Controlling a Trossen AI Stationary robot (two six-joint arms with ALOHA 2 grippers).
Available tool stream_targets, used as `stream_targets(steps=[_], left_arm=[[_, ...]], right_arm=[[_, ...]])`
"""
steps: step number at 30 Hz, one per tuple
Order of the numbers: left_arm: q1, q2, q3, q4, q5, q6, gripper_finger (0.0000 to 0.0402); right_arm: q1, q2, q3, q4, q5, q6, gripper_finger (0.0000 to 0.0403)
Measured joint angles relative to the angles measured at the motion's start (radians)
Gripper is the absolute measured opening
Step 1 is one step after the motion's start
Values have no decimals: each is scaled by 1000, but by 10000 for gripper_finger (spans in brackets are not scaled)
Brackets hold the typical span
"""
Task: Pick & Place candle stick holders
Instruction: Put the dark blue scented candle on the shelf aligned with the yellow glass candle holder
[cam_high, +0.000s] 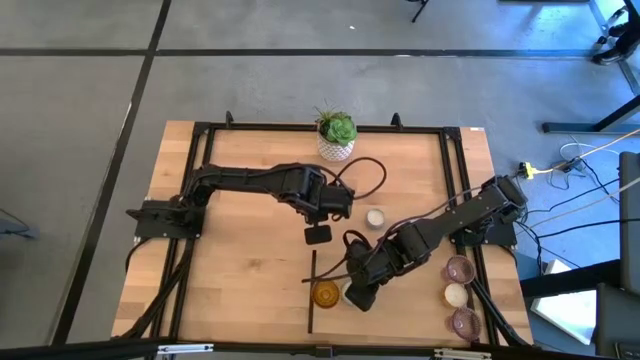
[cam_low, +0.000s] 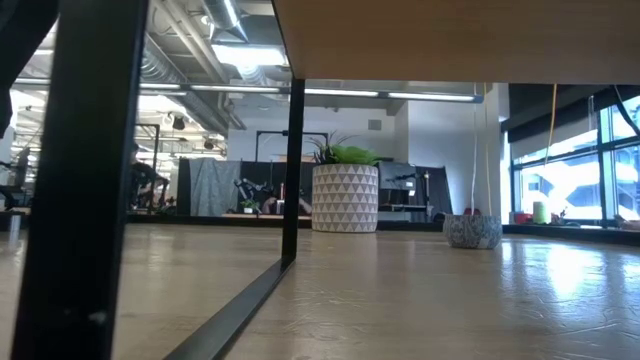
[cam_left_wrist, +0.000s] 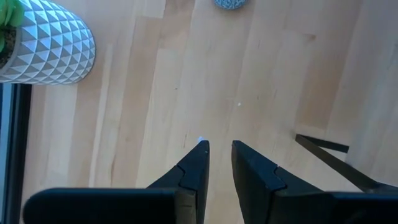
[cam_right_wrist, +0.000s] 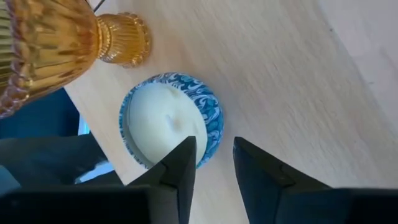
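On the table's left half, the left gripper (cam_high: 318, 235) hangs over bare wood near the centre, its fingers close together with a slim gap and nothing between them. The plant pot (cam_high: 336, 147) stands beyond it at the far edge. Just right of this gripper sits one cream-white holder (cam_high: 375, 217), alone on the boards.

Near the front edge, the amber holder (cam_high: 325, 293) stands beside a dark strip on the table (cam_high: 240, 280). Touching or nearly touching its right side is a cream holder with a blue patterned rim (cam_right_wrist: 171, 119); from above the arm largely hides it. The right gripper (cam_high: 357, 297) sits directly over this pair. Its jaws stand slightly parted and grip nothing: the wrist view shows one fingertip (cam_right_wrist: 186, 152) overlapping the blue rim while the other lies clear of the cup, over wood.

Judgement: the patterned holder lies off-centre from the jaws, toward the amber one. The right arm is plainly nearer. Being round, it offers no preferred axis; the crowding amber glass is the hazard.

Along the right edge, a mauve holder (cam_high: 458, 269), a cream one (cam_high: 455, 294) and a second mauve one (cam_high: 465, 320) stand in a row.
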Motion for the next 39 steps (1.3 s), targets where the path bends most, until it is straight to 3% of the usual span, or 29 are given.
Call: stream_targets(steps=[14,18,26,30,34,39], left_arm=[[1,0,0,-3,6,6,63],[3,0,0,-4,4,6,63],[23,0,0,-4,-87,-62,33],[33,-31,-3,-4,-174,-116,4],[37,-115,-2,-4,-302,-169,3],[36,-241,0,-5,-393,-211,2]], right_arm=[[-5,-12,0,1,-38,4,97],[-6,-26,1,-22,17,19,91],[-6,-41,1,-64,109,56,10],[-6,-41,1,-71,111,54,4],[-3,-41,1,-86,124,52,2],[-2,-41,1,-80,146,7,2]])
